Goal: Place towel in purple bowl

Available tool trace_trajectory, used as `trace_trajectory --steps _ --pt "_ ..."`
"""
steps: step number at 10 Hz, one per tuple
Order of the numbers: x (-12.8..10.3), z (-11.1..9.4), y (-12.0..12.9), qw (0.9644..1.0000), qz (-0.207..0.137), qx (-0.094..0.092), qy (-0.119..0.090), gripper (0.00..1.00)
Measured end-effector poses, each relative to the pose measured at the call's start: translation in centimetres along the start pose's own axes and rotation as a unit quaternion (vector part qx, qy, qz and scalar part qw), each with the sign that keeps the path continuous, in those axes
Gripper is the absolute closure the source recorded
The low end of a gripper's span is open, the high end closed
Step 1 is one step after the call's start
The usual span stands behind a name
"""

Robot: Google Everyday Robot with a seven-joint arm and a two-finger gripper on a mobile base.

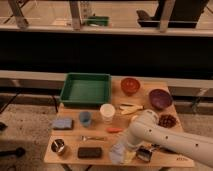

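The purple bowl [160, 98] stands at the table's far right, upright. The towel [119, 152] is a pale crumpled cloth at the table's front edge, left of centre-right. My white arm comes in from the lower right and bends down over it. My gripper [136, 150] is low at the front edge, at the towel's right side and touching or nearly touching it. A dark part [145, 153] shows beside the towel; I cannot tell if it belongs to the gripper.
On the wooden table [70, 145]: a green tray [86, 88], an orange bowl [130, 85], a white cup [107, 112], a blue cup [85, 118], a blue sponge [62, 123], a metal cup [58, 146], a black block [90, 152], a dark reddish bumpy cluster like grapes.
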Motion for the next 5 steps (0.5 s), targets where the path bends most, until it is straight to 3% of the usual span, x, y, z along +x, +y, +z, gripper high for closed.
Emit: trace_trajectory --steps 5 --pt "0.84 1.24 -0.12 0.9987 0.01 -0.013 -0.048 0.2"
